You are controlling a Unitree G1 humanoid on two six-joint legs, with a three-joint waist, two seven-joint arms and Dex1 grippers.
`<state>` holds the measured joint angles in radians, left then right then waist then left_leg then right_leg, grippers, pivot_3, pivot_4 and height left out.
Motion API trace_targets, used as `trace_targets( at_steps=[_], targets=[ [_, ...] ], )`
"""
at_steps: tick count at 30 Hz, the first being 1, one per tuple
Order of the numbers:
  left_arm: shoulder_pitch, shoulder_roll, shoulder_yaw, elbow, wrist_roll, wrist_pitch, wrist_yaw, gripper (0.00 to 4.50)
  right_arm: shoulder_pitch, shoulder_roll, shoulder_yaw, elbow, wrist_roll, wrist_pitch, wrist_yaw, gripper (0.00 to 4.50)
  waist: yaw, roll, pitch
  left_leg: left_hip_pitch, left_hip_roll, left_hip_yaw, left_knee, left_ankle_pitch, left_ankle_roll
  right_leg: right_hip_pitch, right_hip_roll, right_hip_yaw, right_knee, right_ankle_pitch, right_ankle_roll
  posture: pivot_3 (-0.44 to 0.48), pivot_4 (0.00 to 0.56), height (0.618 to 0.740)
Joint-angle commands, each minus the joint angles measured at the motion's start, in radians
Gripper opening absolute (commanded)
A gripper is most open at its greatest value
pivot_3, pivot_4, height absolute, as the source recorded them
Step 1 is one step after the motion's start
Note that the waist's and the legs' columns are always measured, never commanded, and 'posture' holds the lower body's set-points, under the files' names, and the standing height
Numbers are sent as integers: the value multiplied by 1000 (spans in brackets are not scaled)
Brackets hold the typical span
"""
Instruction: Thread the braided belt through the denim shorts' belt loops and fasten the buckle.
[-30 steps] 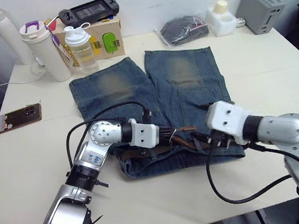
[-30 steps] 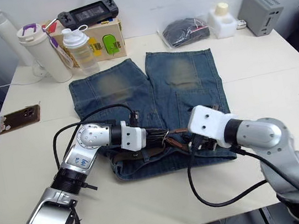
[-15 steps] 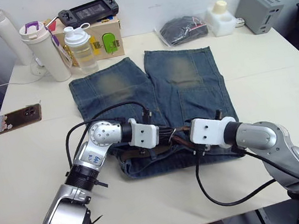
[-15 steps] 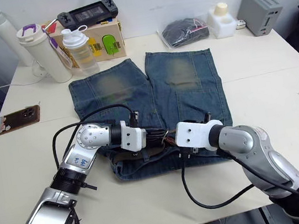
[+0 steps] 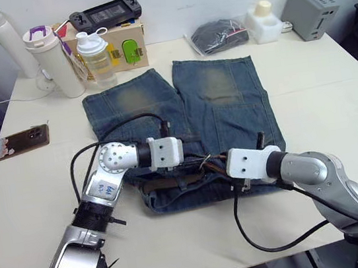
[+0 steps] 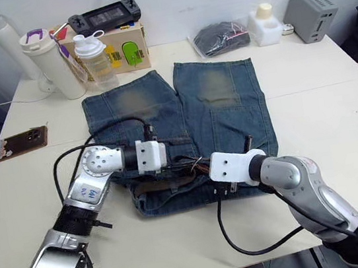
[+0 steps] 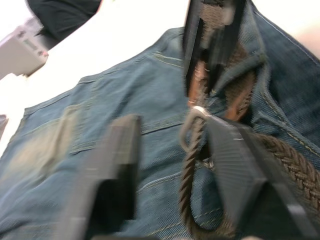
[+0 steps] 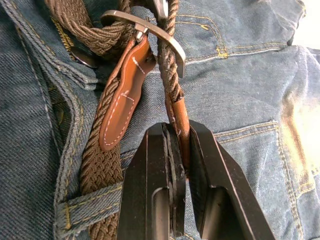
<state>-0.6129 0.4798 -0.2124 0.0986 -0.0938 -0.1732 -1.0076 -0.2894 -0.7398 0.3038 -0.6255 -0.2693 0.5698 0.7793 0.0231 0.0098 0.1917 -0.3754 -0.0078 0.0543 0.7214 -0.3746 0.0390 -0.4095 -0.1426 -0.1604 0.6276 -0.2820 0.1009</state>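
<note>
Braided belt (image 8: 102,165) tip pinched by right gripper (image 8: 181,150); left gripper (image 7: 172,160) spread.

Both arms: silver-grey metal shells w/ rounded joints, black rings btwn segments. Left silver elbow disc (image 5: 117,157) has small screw holes and a blue marking on the forearm below. White boxy wrist blocks: left (image 5: 166,153), right (image 5: 246,162). Black cables loop from each wrist to forearm. Black flat-sided fingers (image 8: 210,165), left pads (image 7: 227,160) ribbed.

Phone (image 5: 18,141), bottles (image 5: 96,55), grey box (image 5: 307,2) on table (image 5: 320,94)
</note>
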Motion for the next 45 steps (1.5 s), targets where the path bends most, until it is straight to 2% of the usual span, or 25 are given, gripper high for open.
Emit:
trace_targets(
  at_steps=[1,5,7,10,15,16,21,25,30,33,37,45],
  targets=[
    [55,63,79,-97,-122,138,-41,4311,14,0,-35,-21,-11,-14,-24,0,0,0,0,0,0,0,0,0,0,0,0,0,0,0,0,0,150,687],
    [118,111,157,-155,-226,302,-32,4311,36,5,-49,-27,-7,-43,-46,0,3,0,0,0,0,0,0,0,0,0,0,1,0,0,0,0,150,687],
    [138,115,175,-158,-249,355,-22,3874,45,3,-52,-24,-9,-60,-55,0,5,0,0,0,0,-1,1,0,0,1,0,0,-1,0,0,0,150,687],
    [167,126,149,-167,-231,376,-38,2899,61,3,-60,-25,-9,-80,-64,0,4,0,0,0,-1,-2,1,0,0,2,-1,0,-1,0,0,0,150,687],
    [226,153,57,-217,-167,361,-87,697,108,-15,-98,-29,-8,-113,-68,0,3,0,0,0,-1,-1,0,0,0,1,0,0,-1,0,0,0,150,687],
    [235,158,42,-217,-148,353,-89,416,118,-18,-108,-32,-5,-119,-67,0,3,0,0,0,-1,-1,0,0,0,1,0,0,-1,0,0,0,150,687],
    [266,182,-47,-137,8,214,-70,416,205,-49,-184,-48,13,-175,-57,0,5,0,0,0,-1,-1,0,0,0,1,0,1,-1,0,0,0,150,687],
    [300,218,-92,-111,106,79,-69,416,332,-112,-326,3,38,-274,-49,0,5,1,0,3,-1,0,-1,0,0,3,-1,1,-1,0,0,0,150,687],
    [312,223,-94,-98,143,18,-41,416,483,-198,-541,142,60,-425,-39,0,5,2,-1,8,-1,1,-3,-1,0,8,-3,1,-3,0,0,0,150,687],
    [313,219,-90,-93,144,12,-31,416,510,-224,-605,203,57,-476,-46,0,8,4,-2,10,-1,0,-3,-1,1,11,-4,1,-3,0,0,0,150,687],
    [309,216,-94,-88,149,-1,-17,416,488,-225,-599,217,54,-503,-56,0,17,4,-2,11,-1,-1,-2,-1,1,13,-5,0,-5,0,1,0,150,687],
    [307,218,-82,-93,150,-11,13,416,464,-194,-435,139,-24,-489,-55,0,24,4,-2,11,-1,-1,-2,-1,1,13,-5,0,-5,0,1,0,150,687]
  ],
)
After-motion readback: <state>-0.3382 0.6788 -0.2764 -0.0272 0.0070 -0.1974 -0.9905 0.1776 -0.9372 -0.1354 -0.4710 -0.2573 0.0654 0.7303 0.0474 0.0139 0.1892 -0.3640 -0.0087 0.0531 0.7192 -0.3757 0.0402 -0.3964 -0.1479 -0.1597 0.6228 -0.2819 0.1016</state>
